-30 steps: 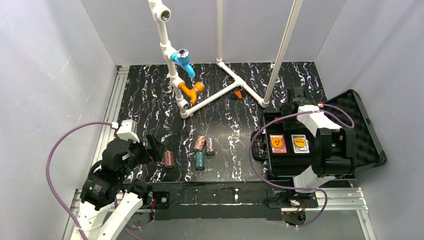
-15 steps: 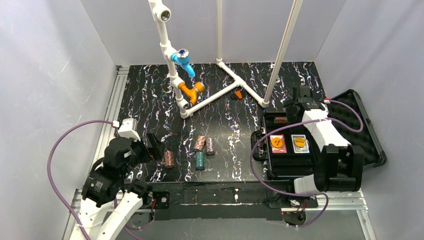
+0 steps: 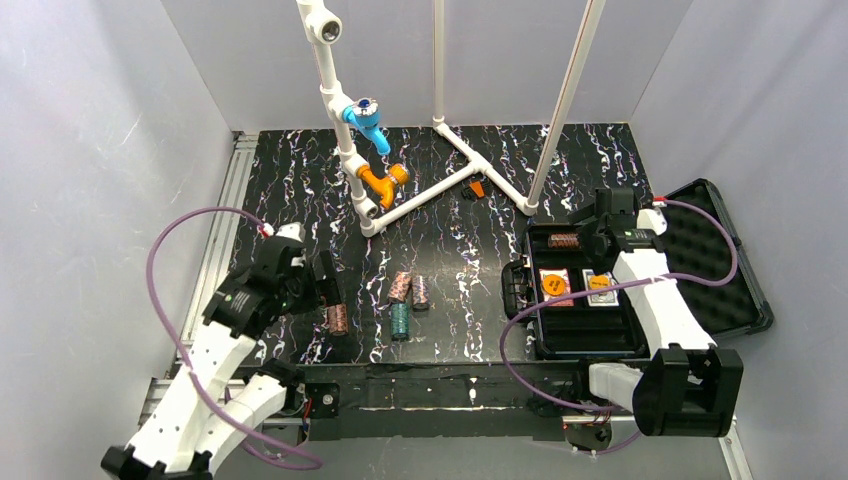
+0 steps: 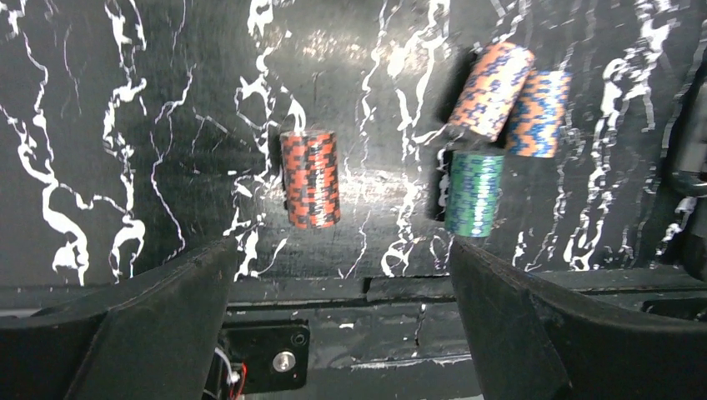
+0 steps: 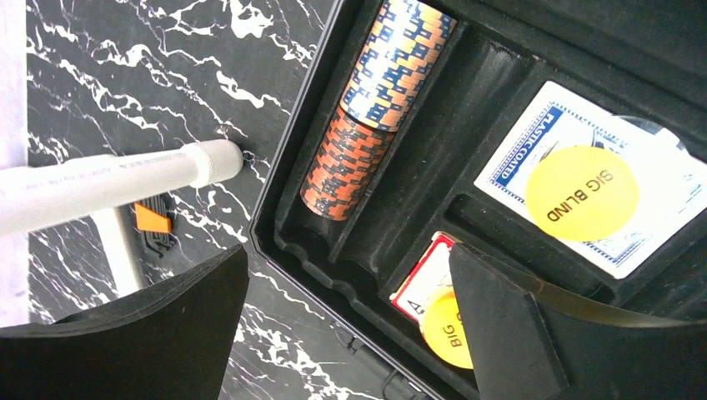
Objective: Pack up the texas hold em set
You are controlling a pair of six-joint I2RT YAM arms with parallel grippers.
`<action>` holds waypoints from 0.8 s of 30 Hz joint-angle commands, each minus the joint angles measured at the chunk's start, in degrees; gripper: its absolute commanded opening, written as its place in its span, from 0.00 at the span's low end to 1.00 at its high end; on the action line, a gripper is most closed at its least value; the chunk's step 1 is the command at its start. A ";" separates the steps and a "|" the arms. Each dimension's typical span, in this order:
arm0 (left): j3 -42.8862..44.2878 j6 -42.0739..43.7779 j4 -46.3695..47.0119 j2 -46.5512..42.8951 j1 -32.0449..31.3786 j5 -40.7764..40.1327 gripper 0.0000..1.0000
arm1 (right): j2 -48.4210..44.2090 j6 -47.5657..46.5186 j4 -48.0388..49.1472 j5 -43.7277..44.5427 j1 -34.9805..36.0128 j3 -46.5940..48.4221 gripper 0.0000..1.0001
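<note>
While left gripper (image 4: 342, 246) and right gripper (image 5: 346, 258) gape empty, chip-stowing seems underway; next, grasp the centre-left red chip stack (image 4: 310, 177).

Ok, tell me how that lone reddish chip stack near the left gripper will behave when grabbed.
The reddish chip stack appears to lie on its side, so a nudge may roll it. Its chips seem wrapped in clear film, so it should hold together when squeezed. Probably heavy for its size.
</note>
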 commanded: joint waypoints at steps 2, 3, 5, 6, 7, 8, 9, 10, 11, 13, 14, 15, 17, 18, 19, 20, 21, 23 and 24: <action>0.78 -3.25 -3.45 4.50 0.19 -2.18 0.98 | -4.25 -9.06 2.21 -0.83 -0.30 -0.76 0.98; 0.54 -3.50 -3.35 5.44 0.19 -2.27 0.98 | -4.95 -10.04 2.56 -1.48 -0.27 -0.95 0.98; 0.37 -3.73 -3.41 7.98 0.12 -2.09 0.94 | -6.20 -12.21 3.24 -2.71 -0.31 -1.41 0.98; 0.41 -3.87 -3.34 9.23 0.18 -1.91 0.93 | -6.67 -12.95 3.48 -3.26 -0.31 -1.71 0.98; 0.45 -4.11 -3.33 10.64 0.16 -1.78 0.92 | -7.24 -13.88 3.87 -4.10 -0.31 -2.10 0.98; 0.33 -4.31 -3.02 11.84 0.18 -1.78 0.91 | -7.73 -14.61 4.65 -4.85 -0.30 -2.55 0.98; 0.14 -4.51 -2.76 12.98 0.19 -1.76 0.90 | -8.20 -15.31 5.28 -5.63 -0.31 -2.98 0.98; -0.04 -4.80 -2.33 14.07 0.13 -1.88 0.89 | -8.75 -16.21 5.97 -6.62 -0.22 -3.42 0.98; -0.26 -5.00 -1.91 14.87 0.11 -1.99 0.88 | -9.15 -17.15 6.81 -7.64 -0.18 -3.80 0.98; -1.01 -5.37 -0.82 16.73 0.06 -2.17 0.85 | -9.92 -19.16 8.37 -9.89 -0.17 -4.38 0.98; -1.38 -5.58 -0.27 17.46 0.07 -2.27 0.83 | -10.15 -20.00 9.01 -10.97 -0.09 -4.50 0.98; -1.81 -5.82 0.33 18.23 0.08 -2.33 0.82 | -10.24 -20.81 9.43 -11.88 -0.10 -4.60 0.98; -2.64 -6.12 1.32 19.90 0.10 -2.73 0.81 | -10.57 -21.76 10.14 -13.30 0.12 -4.75 0.98; -2.86 -6.24 1.48 20.83 0.11 -3.44 0.81 | -10.75 -22.20 10.51 -13.71 0.25 -4.86 0.98; -2.95 -6.53 1.40 21.87 0.09 -4.59 0.82 | -10.79 -22.40 10.67 -13.93 0.34 -4.88 0.98; -3.11 -6.97 1.49 22.81 0.11 -5.17 0.82 | -10.92 -22.60 10.89 -14.14 0.39 -4.96 0.98; -3.40 -7.22 2.12 23.90 0.11 -5.10 0.82 | -11.01 -22.75 11.06 -14.41 0.43 -5.09 0.98; -4.28 -7.35 3.38 26.07 0.11 -4.59 0.80 | -11.13 -23.00 11.43 -14.87 0.56 -5.38 0.98; -4.76 -7.35 4.04 27.19 0.11 -4.26 0.78 | -11.16 -23.11 11.48 -14.96 0.62 -5.49 0.98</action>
